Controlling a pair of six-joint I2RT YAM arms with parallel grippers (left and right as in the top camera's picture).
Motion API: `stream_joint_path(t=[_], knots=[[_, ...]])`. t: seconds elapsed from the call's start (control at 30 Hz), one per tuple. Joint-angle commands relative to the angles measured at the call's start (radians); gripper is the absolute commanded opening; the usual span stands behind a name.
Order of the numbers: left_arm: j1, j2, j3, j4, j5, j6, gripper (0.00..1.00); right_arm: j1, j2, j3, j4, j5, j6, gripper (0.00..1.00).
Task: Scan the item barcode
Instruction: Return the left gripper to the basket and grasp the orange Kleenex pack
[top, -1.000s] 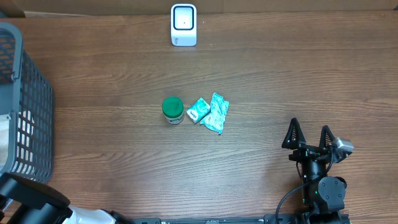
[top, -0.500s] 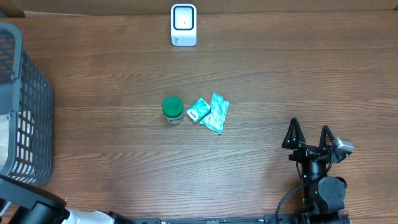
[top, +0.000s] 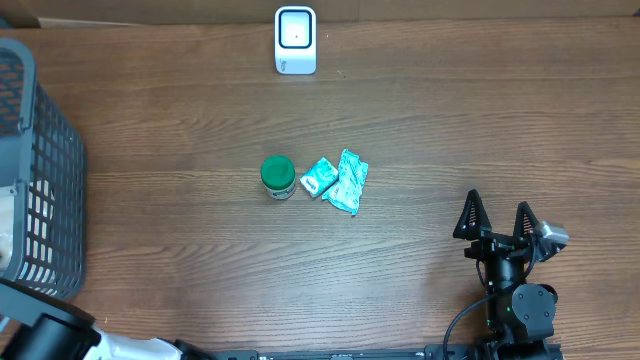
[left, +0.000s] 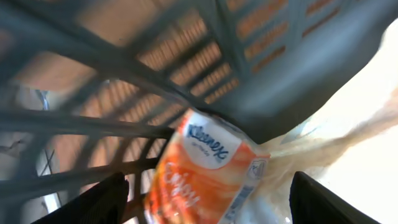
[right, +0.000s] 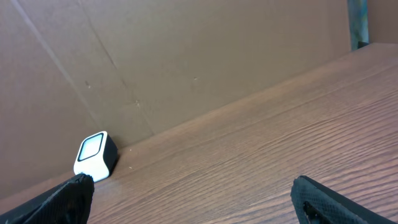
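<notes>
Left gripper open, empty, straddling orange film-wrapped Kleenex tissue pack in grey plastic basket; looks light, squashy, slick, so pinch mid-body; right gripper wide open, empty.

I have the scanner at the far edge of the tabletop. Near the middle stands the jar, the first packet just right of it, touching the second packet. The basket stands at the left edge, a tissue pack inside. The right gripper sits near-right.
</notes>
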Motion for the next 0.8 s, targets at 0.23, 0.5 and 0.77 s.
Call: stream_joint_path(t=[0.23,0.5,0.77], knots=[[0.016,0.117,-0.020,-0.006,-0.014,0.024,0.49,0.008,-0.010,-0.011,0.006,0.014,-0.008,1.00],[-0.007,0.109,0.005,-0.026,-0.014,0.012,0.04,0.008,-0.010,-0.011,0.006,0.014,-0.008,1.00],[-0.108,0.018,0.137,-0.163,0.018,-0.094,0.04,0.008,-0.010,-0.011,0.006,0.014,-0.008,1.00]])
